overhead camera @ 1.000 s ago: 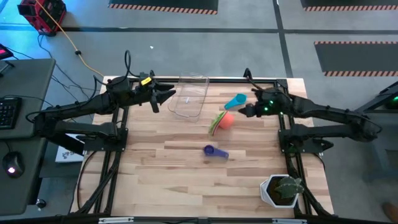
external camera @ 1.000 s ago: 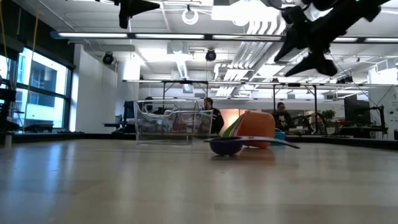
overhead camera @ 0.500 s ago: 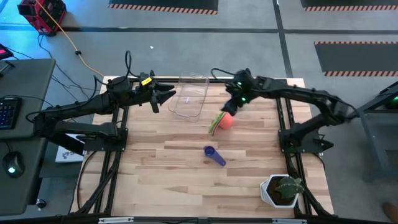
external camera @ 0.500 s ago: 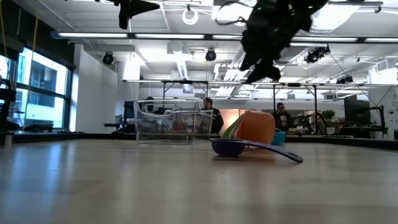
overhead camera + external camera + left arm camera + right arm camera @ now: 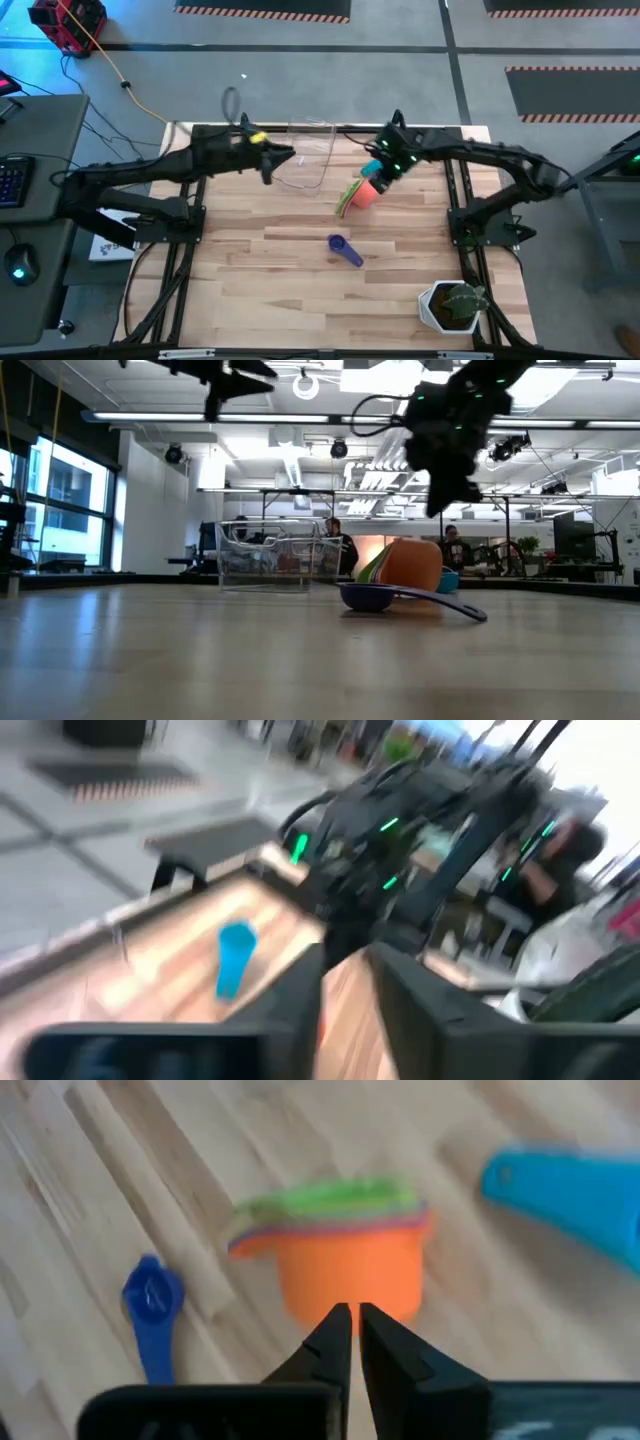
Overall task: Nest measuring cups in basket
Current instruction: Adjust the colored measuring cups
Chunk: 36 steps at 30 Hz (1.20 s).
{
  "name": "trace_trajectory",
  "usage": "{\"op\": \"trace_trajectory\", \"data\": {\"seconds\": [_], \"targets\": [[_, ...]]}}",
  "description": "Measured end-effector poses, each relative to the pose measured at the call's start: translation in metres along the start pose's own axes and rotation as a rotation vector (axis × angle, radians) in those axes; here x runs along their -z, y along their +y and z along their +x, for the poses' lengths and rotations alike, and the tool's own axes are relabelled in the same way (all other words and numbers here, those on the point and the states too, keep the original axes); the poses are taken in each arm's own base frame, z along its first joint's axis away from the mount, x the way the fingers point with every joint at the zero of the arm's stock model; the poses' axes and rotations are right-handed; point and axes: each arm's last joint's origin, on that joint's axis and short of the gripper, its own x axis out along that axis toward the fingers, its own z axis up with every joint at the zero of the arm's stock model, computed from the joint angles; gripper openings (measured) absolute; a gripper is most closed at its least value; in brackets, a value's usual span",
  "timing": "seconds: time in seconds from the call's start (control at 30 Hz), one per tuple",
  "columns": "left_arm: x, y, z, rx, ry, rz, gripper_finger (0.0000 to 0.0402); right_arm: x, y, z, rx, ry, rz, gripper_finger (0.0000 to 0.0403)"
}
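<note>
Since a moment ago both of my arms have shifted: my left pincer [image 5: 283, 160] has slid rightward to the near-left edge of the basket [image 5: 312, 152], and my right pincer [image 5: 385, 172] has moved in a little toward the counter's middle to hang above the orange cup [image 5: 366, 192]. Nearest on the counter [image 5: 280, 270], at the front right corner, stands a white pot with a green plant [image 5: 452, 304], well apart from everything else. Farther in, near the middle, the small blue cup [image 5: 345, 248] lies alone with its handle pointing toward the front right; in the low view it [image 5: 368, 596] sits in front of the orange cup [image 5: 410, 565]. Behind it the orange cup lies tipped on its side with green, pink and purple rims [image 5: 325, 1205] stacked against its mouth, as my right wrist view shows, the orange body [image 5: 350, 1275] directly past my fingers [image 5: 330, 1342]. Those fingers are pressed almost together with only a thin slit between them, holding nothing. A teal cup [image 5: 372, 168] lies just beyond the orange one, partly under my right arm; my left wrist view catches it [image 5: 234, 956] flat on the wood. My left pincer's fingers [image 5: 300, 1010] stand slightly open and empty. Farthest back, the clear basket rests on the counter at its rear edge; whether anything lies in it I cannot tell.
</note>
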Motion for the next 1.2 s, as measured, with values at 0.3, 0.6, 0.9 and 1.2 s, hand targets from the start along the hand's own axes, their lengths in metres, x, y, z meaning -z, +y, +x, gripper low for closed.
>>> {"op": "trace_trajectory", "data": {"seconds": [0.3, 0.6, 0.9, 1.2], "targets": [[0.012, -0.013, 0.110, -0.130, 0.535, 0.200, 0.0002, 0.081, 0.003, 0.012, -0.165, -0.156, 0.243, 0.0002], [0.036, -0.005, 0.197, -0.195, 0.947, 0.756, 0.0000, 0.110, 0.002, 0.034, -0.170, -0.149, 0.318, 0.0000], [0.056, 0.002, 0.233, -0.034, 0.965, 1.125, 0.0000, 0.116, 0.008, 0.038, -0.138, -0.187, 0.315, 0.0000], [0.083, 0.018, 0.254, 0.052, 0.981, 1.212, 0.0000, 0.113, 0.009, 0.038, -0.099, -0.263, 0.303, 0.0000]]}}
